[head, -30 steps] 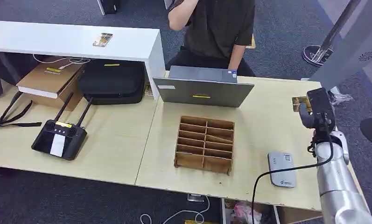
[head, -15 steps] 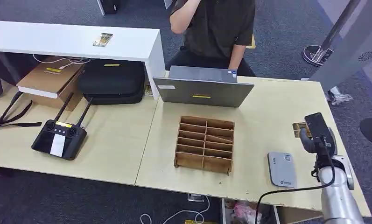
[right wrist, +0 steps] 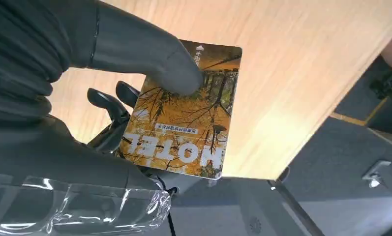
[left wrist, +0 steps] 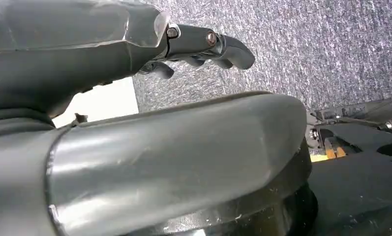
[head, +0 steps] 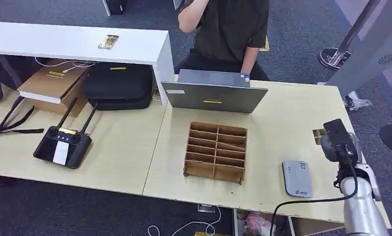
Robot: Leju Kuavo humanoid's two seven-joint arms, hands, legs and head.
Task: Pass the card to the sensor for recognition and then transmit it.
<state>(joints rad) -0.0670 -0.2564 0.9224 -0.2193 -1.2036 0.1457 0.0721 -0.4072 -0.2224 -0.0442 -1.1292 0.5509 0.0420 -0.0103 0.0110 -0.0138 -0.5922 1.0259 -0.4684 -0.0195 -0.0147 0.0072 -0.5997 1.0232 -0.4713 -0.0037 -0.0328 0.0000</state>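
One orange, tree-printed hotel card (right wrist: 186,114) sits pinched in our right hand (head: 334,143), thumb pressed on its face and fingers (right wrist: 108,101) beneath. We hold it above the pale wooden table (head: 282,118) near that table's far right edge. We judge the carry to the sensor is under way: the grey rounded card reader (head: 297,178) lies just inward of the hand, so next we swing inward and lower. Bare tabletop lies between, and the slotted wooden organiser (head: 216,151) stands farther inward. Our left hand (left wrist: 135,113) hangs over carpet, fingers open, holding nothing.
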